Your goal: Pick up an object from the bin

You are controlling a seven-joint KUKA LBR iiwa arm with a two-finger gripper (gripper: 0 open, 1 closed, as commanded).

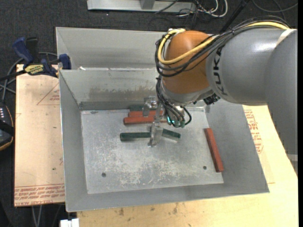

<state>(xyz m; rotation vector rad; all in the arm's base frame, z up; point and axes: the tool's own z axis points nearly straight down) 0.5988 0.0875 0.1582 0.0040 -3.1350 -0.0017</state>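
Pincer [154, 140]: low at the middle of the bin [142, 176], at the dark green bar; whether wide or narrow, cannot tell.
Dark green bar [135, 136]: flat, crosswise, mid-floor.
Red-brown bar [138, 120]: just behind it.
Second red-brown bar [213, 149]: well apart, right.

Robotics lab, KUKA arm [255, 65] over grey metal bin [71, 126], loose cables [208, 1] on dark carpet [28, 13]

Open bin floor [142, 174] at front and left — green bar [135, 136], red-brown bar [137, 120] mid-bin, red stick [213, 149] at right.
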